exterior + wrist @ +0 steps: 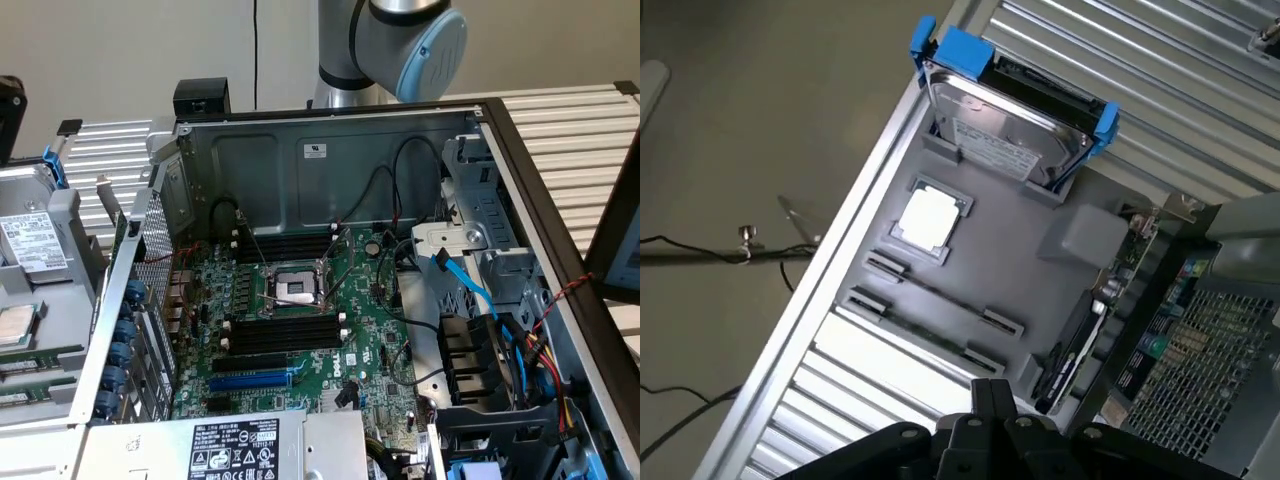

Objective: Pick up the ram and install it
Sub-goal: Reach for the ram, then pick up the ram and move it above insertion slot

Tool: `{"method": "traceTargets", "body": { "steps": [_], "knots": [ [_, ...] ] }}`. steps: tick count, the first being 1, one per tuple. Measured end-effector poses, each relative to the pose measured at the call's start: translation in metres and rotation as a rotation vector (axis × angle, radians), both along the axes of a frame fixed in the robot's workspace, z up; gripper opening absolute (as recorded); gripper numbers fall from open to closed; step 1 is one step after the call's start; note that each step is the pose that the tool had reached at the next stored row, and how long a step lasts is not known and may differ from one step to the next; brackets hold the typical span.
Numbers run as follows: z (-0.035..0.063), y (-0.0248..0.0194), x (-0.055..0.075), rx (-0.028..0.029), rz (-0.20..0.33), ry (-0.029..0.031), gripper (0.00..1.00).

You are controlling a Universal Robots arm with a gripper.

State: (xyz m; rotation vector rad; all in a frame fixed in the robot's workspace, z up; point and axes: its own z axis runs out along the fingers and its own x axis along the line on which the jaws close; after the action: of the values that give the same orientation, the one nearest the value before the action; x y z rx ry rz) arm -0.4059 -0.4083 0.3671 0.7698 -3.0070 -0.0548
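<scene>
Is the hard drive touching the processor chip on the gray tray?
Apart. The wrist view shows the hard drive in its blue bracket and the processor chip in its own recess, with bare gray tray between them.

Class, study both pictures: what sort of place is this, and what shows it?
Probably a robot computer-assembly workbench: an opened desktop case with its motherboard bare, a grey parts tray holding a hard drive and a processor, and a robot arm behind the case.

The tray (1025, 235) is matt grey plastic, the hard drive (1005, 130) glossy metal.
</scene>
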Motion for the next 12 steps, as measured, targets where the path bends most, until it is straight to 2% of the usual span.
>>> {"method": "traceTargets", "body": {
  "steps": [12],
  "knots": [
    [-0.0066, 0.0, 0.0, 0.0, 0.218, -0.0001, 0.11]
  ]
}}
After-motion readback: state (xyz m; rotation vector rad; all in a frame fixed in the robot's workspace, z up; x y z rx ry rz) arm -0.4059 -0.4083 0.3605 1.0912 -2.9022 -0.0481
